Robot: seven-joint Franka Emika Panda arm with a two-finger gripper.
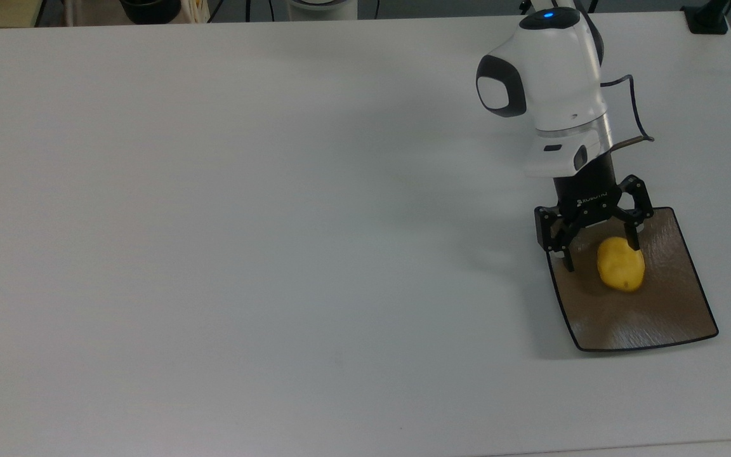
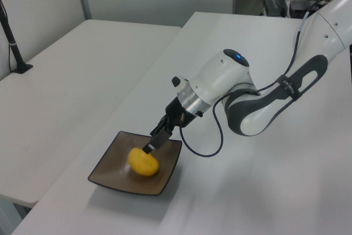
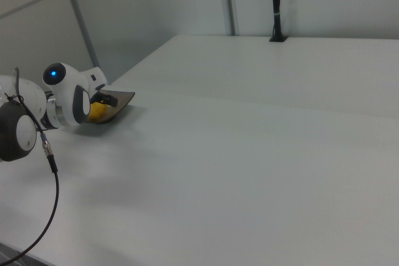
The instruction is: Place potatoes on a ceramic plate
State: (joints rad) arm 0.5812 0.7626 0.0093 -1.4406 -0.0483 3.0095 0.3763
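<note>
Tool spread wide, holding nothing; just below it the potato lies on the ceramic plate, likely light, firm, smooth; grip across its narrow middle.
</note>
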